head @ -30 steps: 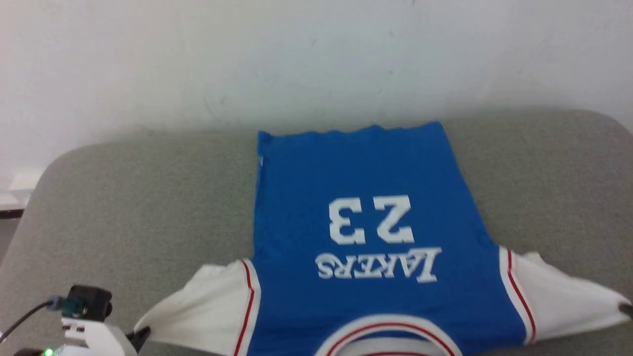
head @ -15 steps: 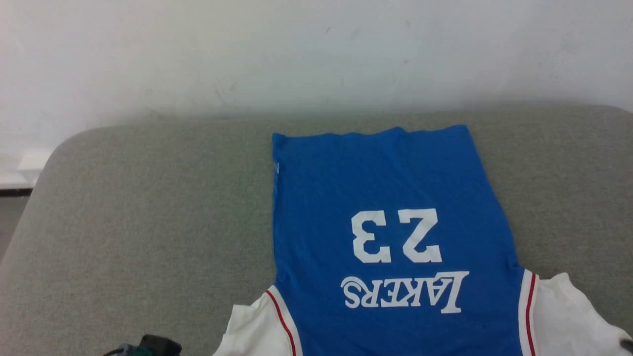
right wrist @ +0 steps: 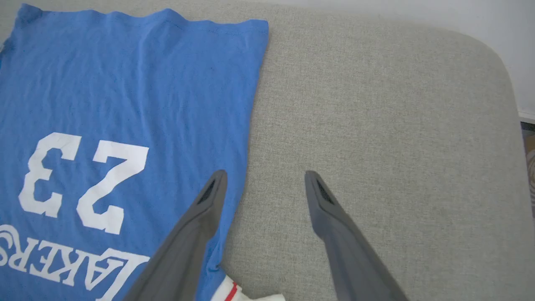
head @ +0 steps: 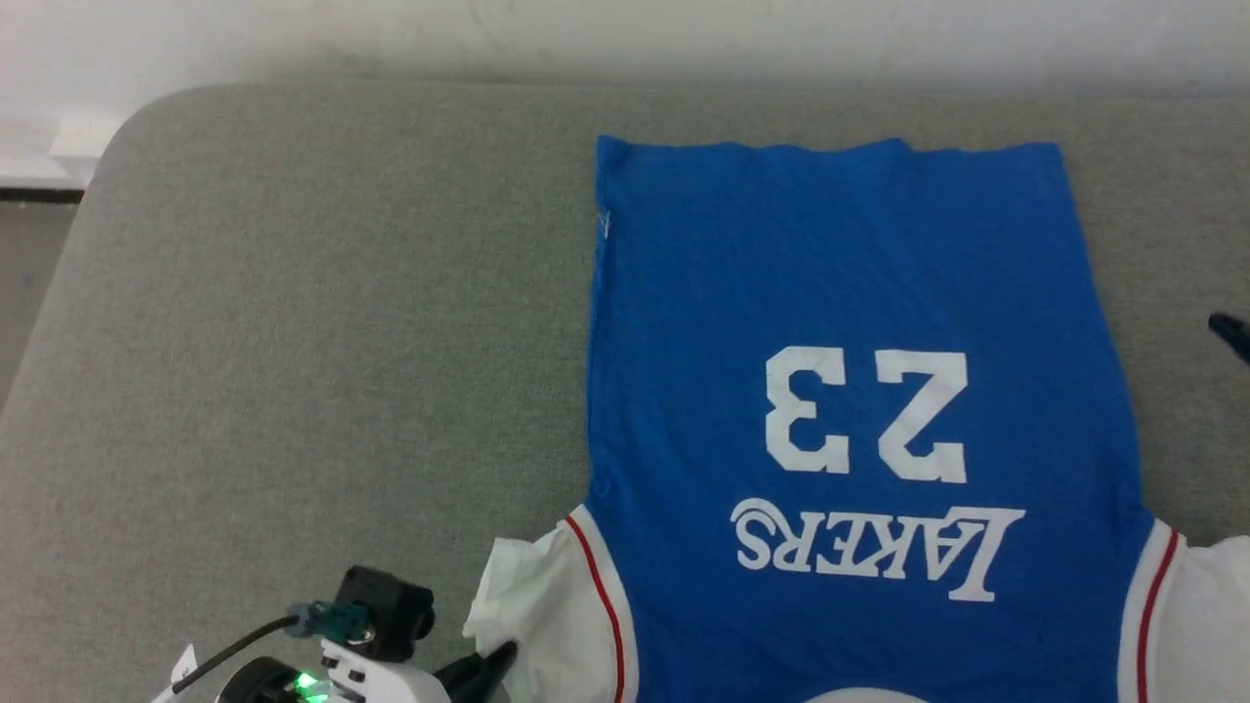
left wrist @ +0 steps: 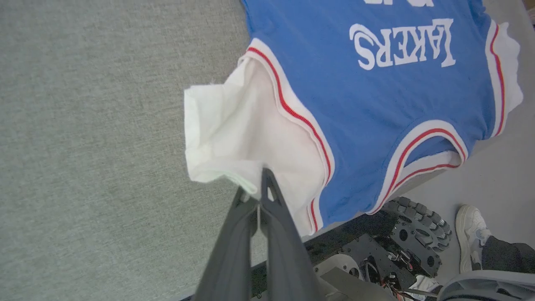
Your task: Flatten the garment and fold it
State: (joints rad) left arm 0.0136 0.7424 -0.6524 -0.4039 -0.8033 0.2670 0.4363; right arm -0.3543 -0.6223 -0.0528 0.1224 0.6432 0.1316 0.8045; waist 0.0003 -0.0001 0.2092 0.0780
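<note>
Garment [left wrist: 376, 92] cloth is pinched in the left gripper [left wrist: 258, 190]. Its two dark fingers are pressed together on the bunched lower edge of the white sleeve [left wrist: 234, 138], at 6 o'clock of that sleeve in the left wrist view. In the head view this gripper sits at 7 o'clock, its tips touching the crumpled sleeve beside the red stripe. The right gripper [right wrist: 264, 177] is released and holds nothing. Its fingers [right wrist: 200, 217] stand wide apart, one over the blue side edge of the garment, the other over bare grey fabric; I cannot tell whether they touch the surface. In the head view one dark fingertip [head: 1229, 332] of it shows at 3 o'clock, clear of the blue cloth. The garment lies print-up on the grey cushion [head: 293, 342], spread from the centre toward 4 o'clock of the head view. Its hem is at 12 o'clock and its collar at 6 o'clock, so "23" and "LAKERS" read upside down. Its blue body is flat with faint wrinkles. A white wall [head: 684, 29] runs along 12 o'clock. At 5 o'clock of the left wrist view, past the cushion's edge, stand the robot's wheeled base [left wrist: 418, 228] and a person's white shoe [left wrist: 470, 234].
</note>
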